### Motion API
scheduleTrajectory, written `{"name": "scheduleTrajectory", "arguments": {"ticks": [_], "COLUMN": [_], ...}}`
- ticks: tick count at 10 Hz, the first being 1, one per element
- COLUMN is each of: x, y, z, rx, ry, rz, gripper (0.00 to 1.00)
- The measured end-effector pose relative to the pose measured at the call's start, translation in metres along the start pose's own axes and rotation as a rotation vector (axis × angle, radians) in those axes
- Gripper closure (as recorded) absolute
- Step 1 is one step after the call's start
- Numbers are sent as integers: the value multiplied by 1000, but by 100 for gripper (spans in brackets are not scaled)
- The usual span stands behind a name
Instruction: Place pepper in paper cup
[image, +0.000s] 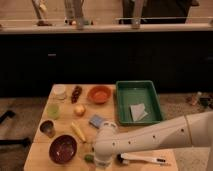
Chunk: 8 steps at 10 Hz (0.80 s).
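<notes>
At bench (66, 120) near edge, about centre: end effector (102, 163) points down from a white arm (160, 137) that reaches in from the right. The wrist housing covers most of it. Jaws stand apart, nothing held.

Pepper (89, 158): lying on the bench just left of the end effector. Only a short green stretch shows. Contact with the end effector: cannot tell.

Paper cup (59, 91): upright at the far left corner, well apart from the pepper.

Other items, noted by position:
- Red bowl (63, 148) at near left, beside the pepper.
- Yellow vegetable (78, 131) lies between red bowl and arm.
- Dark cup (47, 128) at the left edge, green cup (53, 110) just behind it.
- Pale round item (79, 110) mid-bench, blue-grey sponge (96, 121) to its right.
- Dark cluster (76, 93) beside the paper cup, then orange bowl (99, 94).
- Green tray (125, 102) at far right, a pale folded cloth (137, 112) inside it.
- White utensil (142, 160) lies along the near edge, right of the end effector.
</notes>
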Motion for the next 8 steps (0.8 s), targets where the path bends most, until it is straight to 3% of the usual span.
{"name": "scheduleTrajectory", "arguments": {"ticks": [2,8], "x": [-1,2], "y": [0,-1], "z": [5,6], "rx": [-8,-17], "ry": [12,25], "rz": [-11,-21], "gripper": [34,96]}}
